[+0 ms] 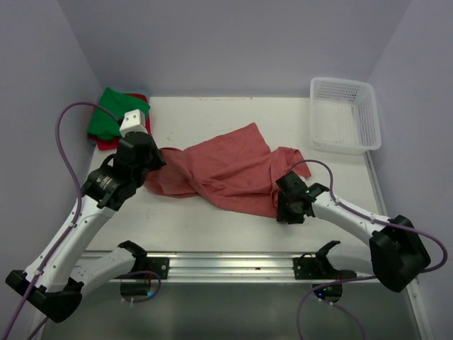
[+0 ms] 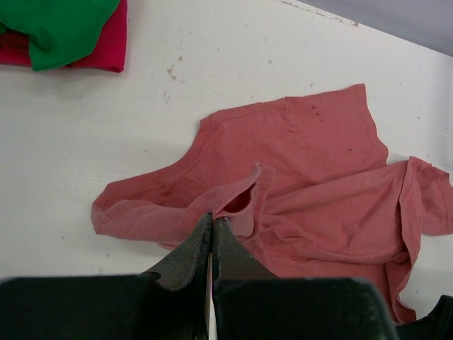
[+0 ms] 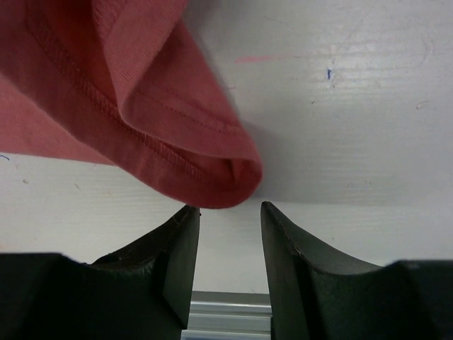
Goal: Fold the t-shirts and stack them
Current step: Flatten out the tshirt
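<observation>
A large faded brick-red t-shirt (image 1: 226,166) lies crumpled across the middle of the table. My left gripper (image 1: 157,164) is at its left edge, and in the left wrist view the jaws (image 2: 213,217) are shut on a raised fold of this shirt (image 2: 318,163). My right gripper (image 1: 285,211) stands open at the shirt's near right corner. In the right wrist view a hemmed corner of the shirt (image 3: 141,92) hangs just beyond the fingertips (image 3: 230,210), with nothing between them. A bright green t-shirt (image 1: 113,113) lies folded on a red-pink t-shirt (image 1: 106,142) at the far left.
A white mesh basket (image 1: 373,120) sits at the far right corner. A metal rail (image 1: 233,265) runs along the near edge between the arm bases. Walls close in the table on three sides.
</observation>
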Action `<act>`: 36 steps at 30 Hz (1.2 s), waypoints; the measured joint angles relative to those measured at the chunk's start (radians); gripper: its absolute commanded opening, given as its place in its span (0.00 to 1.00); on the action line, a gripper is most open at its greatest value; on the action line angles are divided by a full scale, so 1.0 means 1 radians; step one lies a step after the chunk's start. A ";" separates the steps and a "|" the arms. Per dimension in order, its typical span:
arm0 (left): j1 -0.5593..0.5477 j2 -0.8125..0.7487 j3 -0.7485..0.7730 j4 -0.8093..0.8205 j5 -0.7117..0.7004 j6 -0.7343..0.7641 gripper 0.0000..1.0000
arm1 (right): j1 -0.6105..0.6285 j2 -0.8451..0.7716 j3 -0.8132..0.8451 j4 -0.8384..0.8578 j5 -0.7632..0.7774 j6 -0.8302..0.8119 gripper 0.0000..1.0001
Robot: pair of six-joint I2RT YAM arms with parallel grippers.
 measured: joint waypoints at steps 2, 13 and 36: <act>0.000 -0.003 -0.003 0.001 0.000 -0.001 0.00 | 0.000 0.024 0.000 0.027 0.001 0.000 0.44; 0.000 -0.039 -0.023 0.000 0.000 -0.010 0.00 | 0.001 0.090 0.015 0.074 0.015 -0.004 0.45; 0.000 -0.034 -0.051 0.000 0.039 -0.027 0.00 | 0.004 0.195 0.095 0.084 0.220 0.003 0.27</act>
